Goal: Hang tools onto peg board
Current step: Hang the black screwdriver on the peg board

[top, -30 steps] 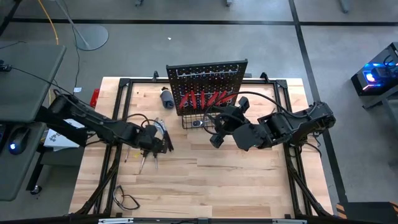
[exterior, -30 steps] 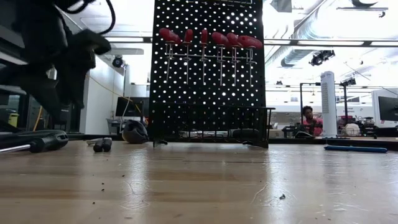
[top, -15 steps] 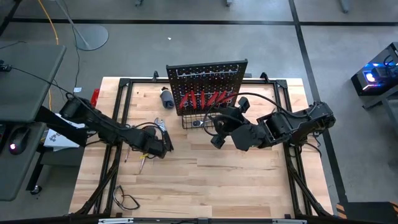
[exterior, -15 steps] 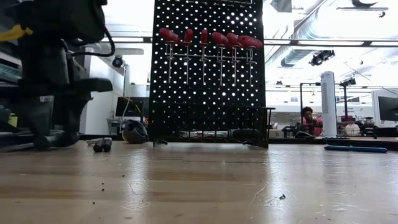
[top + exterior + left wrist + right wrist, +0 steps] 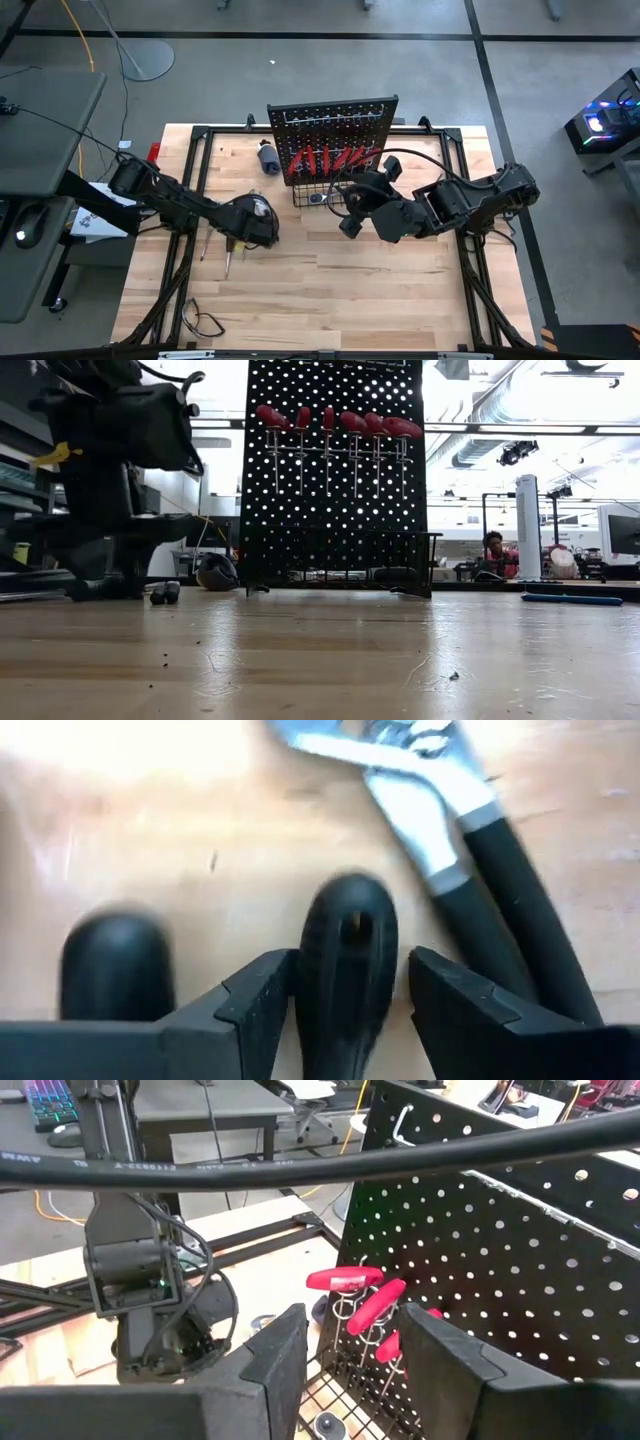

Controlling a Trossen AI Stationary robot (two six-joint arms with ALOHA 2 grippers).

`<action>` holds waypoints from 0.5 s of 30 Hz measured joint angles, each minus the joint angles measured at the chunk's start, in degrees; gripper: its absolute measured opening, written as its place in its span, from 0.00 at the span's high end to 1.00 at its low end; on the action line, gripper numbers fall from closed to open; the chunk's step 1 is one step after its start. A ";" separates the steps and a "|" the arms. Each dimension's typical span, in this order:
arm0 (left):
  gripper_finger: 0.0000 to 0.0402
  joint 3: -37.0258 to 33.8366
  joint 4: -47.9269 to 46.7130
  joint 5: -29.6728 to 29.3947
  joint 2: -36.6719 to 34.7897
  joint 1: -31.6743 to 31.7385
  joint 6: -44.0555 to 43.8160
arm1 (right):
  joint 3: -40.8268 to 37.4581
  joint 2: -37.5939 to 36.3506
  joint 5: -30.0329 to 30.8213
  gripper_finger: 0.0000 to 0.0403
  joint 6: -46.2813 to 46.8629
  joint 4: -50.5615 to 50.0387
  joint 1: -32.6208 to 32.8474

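Note:
The black peg board (image 5: 335,125) stands upright at the table's far middle, with a wire basket (image 5: 318,195) at its base. Several red-handled screwdrivers (image 5: 340,422) hang on it by their handles. My left gripper (image 5: 345,1010) is open and low over the tools lying left of the board. Its fingers stand on either side of a black screwdriver handle (image 5: 345,960). A second black handle (image 5: 115,965) and black-handled pliers (image 5: 480,870) lie beside it. My right gripper (image 5: 346,222) hovers open and empty in front of the basket, facing the board (image 5: 520,1250). My left gripper's fingers (image 5: 262,1010) stand on either side of the black handle's butt end (image 5: 345,920), coming from above, with the handle lying on the table. I cannot tell whether they touch it.
A dark round object (image 5: 268,157) lies left of the board. A black cable loop (image 5: 205,322) lies at the near left corner. A blue tool (image 5: 572,599) lies far to the right in the low view. A person (image 5: 493,550) sits in the room behind. Bare wood (image 5: 350,290) fills the near half.
My left gripper has come down from above the table onto the tools left of the board and has shifted a little toward the board. My right gripper has kept still.

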 joint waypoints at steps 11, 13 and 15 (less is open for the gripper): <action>0.73 -0.09 -0.69 -0.69 0.06 -1.35 6.86 | 0.00 0.00 -0.42 0.62 1.54 -0.50 0.04; 0.73 -0.31 -2.71 0.84 -1.95 -2.47 6.96 | 0.00 0.00 -0.75 0.62 1.54 -0.48 0.25; 0.73 -0.33 -5.49 1.52 -4.90 -4.15 6.96 | 0.00 -0.02 -0.70 0.62 1.54 -0.48 0.52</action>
